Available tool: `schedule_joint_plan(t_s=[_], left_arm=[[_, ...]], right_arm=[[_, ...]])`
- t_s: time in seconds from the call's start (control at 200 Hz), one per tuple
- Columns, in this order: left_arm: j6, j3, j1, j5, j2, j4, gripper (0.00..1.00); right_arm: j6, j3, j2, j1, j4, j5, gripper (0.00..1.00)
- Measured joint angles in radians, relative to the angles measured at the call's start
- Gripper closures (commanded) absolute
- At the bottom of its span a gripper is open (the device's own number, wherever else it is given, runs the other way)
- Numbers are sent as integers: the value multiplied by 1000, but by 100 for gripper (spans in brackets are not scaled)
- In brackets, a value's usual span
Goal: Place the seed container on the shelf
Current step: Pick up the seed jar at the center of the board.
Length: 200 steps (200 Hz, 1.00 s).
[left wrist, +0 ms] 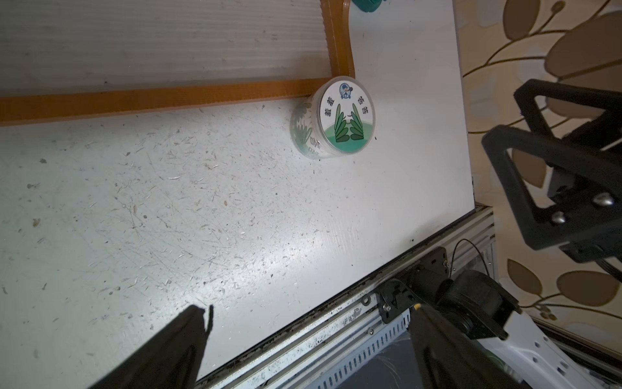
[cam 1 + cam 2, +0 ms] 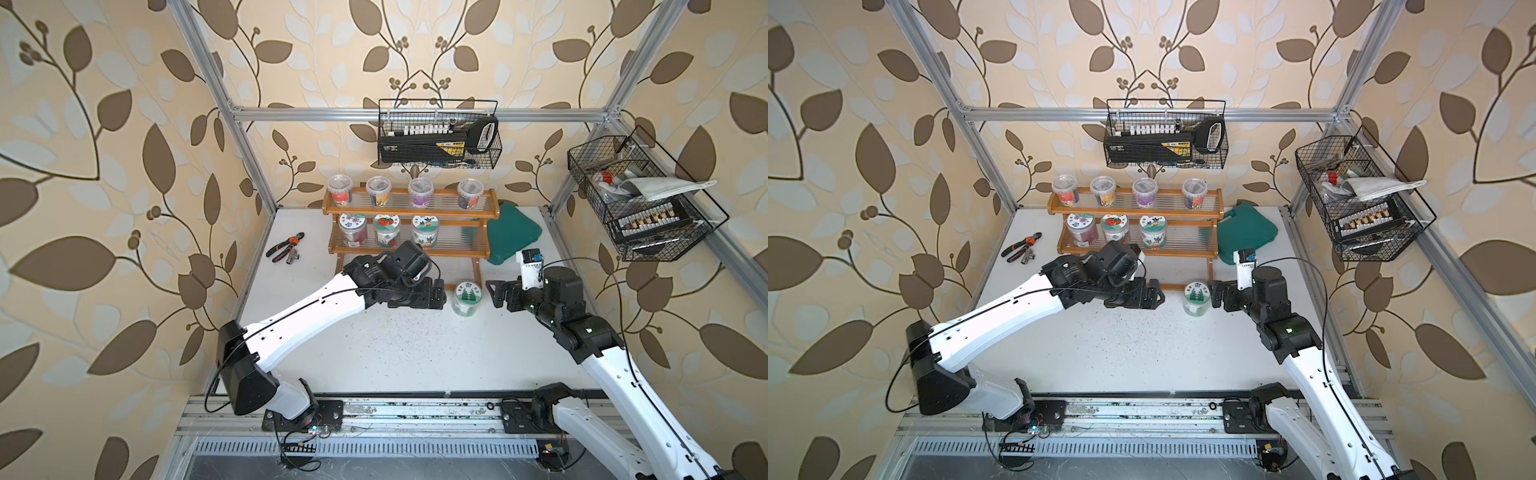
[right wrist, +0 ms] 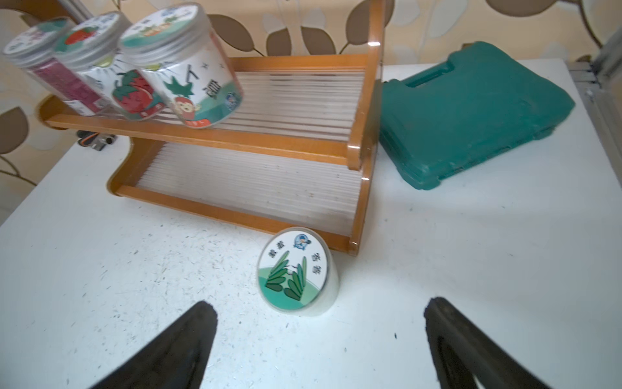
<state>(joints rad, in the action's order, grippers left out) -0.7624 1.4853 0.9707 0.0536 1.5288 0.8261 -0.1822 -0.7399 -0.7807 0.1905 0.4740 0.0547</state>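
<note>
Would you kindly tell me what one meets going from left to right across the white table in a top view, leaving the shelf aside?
Pliers → left claw, open → seed container → right claw, open.

Cream wallpaper (image 2: 104, 166) with big brown leaves is covering the walls on every side of the jaws. A silver metal frame (image 2: 311, 112) is running along the back wall, high above and well beyond them. A white table (image 2: 415, 353), scratched and flecked with dark specks, is lying under both pairs of jaws, and soft light is glancing off it (image 1: 303, 242). A black wire basket (image 2: 440, 160) is hanging from the frame well above the jaws. A second wire basket (image 2: 648, 232) is hanging on the side wall, out past the right-hand jaws. A green case (image 2: 513, 239) is lying near those jaws, toward the back wall. Pliers (image 2: 286, 245) are lying well apart from the left-hand jaws. A metal rail (image 2: 395, 411) is running along the table's front edge, behind the jaws.
</note>
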Motion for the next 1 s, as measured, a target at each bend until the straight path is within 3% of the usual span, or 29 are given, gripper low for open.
schedule_joint_plan(t_s=[0.315,0.755,1.0], left_arm=[[20,98,38,-56,229,-77,2],[92,302,46,-78,496,-94,2],[150,352,59,-79,564,-96,2]], right_arm=[[-29,27,0,-112,38,-33,1],[-72,79,48,-135,19,-82,1],[-72,98,81,-135,1,-80,1]])
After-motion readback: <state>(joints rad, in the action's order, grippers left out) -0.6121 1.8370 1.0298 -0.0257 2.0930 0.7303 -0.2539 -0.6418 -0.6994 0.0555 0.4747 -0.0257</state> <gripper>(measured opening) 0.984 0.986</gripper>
